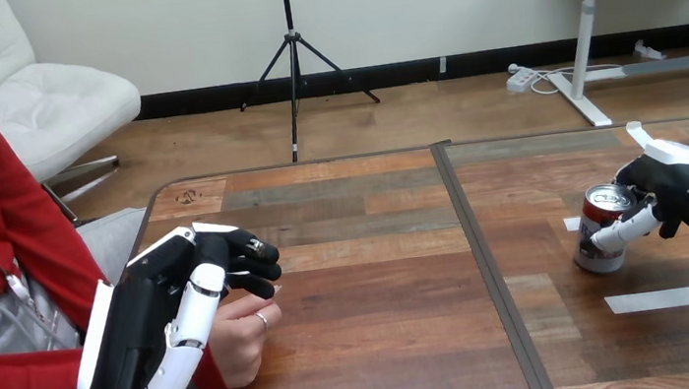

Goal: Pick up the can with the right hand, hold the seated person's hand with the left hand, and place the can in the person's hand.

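Can point(602, 260): on the right half of the table point(377, 250), top end up, leaning slightly, just beside a short white tape strip point(572, 223).
Right hand point(669, 186): at the can's right side, fingers point(623, 230) wrapped round its body, one white finger crossing its front.
Left hand point(155, 337): at the table's left edge, fingers partly curled in the air above the person's hand point(244, 338), not grasping it.
Person's hand: loosely closed, resting near the table's left edge, well apart from the can.
Long tape strip point(675, 297): flat on the table, near the can's front.

Wooden table point(379, 349) with can point(604, 230), tape point(678, 296)
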